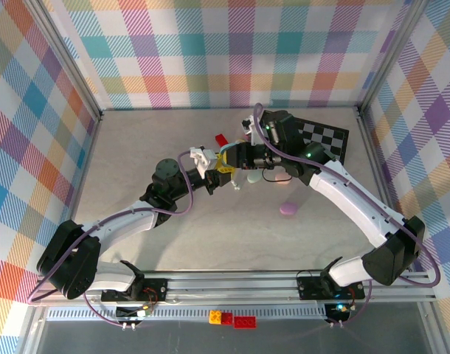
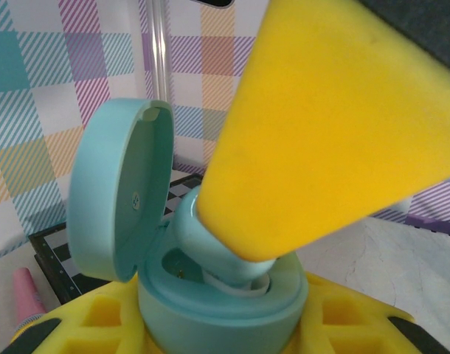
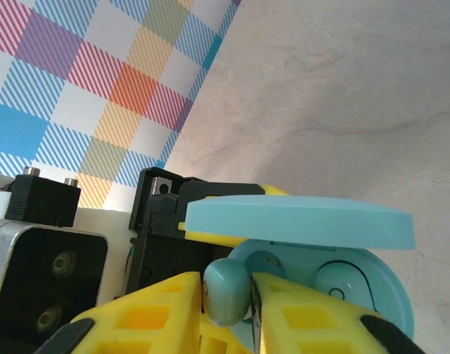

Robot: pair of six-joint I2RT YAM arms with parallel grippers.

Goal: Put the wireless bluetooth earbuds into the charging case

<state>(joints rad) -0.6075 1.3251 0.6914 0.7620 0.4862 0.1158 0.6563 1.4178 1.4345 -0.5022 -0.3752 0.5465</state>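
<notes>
A teal charging case [image 2: 223, 299] stands with its lid [image 2: 120, 188] swung open, and my left gripper [image 2: 225, 328] is shut on its base with yellow fingers [image 2: 99, 313] on either side. My right gripper [image 3: 229, 302] is shut on a teal earbud [image 3: 226, 290]. In the left wrist view that earbud [image 2: 210, 240] reaches into the case's right socket, under the right gripper's yellow finger [image 2: 328, 125]. Another teal earbud [image 3: 344, 284] sits in the case's other socket, beneath the lid [image 3: 299, 221]. Seen from above, both grippers [image 1: 226, 166] [image 1: 245, 158] meet mid-table over the case [image 1: 237, 178].
A closed purple case [image 1: 289, 209] lies on the table right of centre. A red brick [image 1: 222, 139] and a checkerboard plate [image 1: 324, 136] sit behind the grippers. A pink object [image 2: 26, 291] lies beside the checkerboard. Checked walls enclose the table.
</notes>
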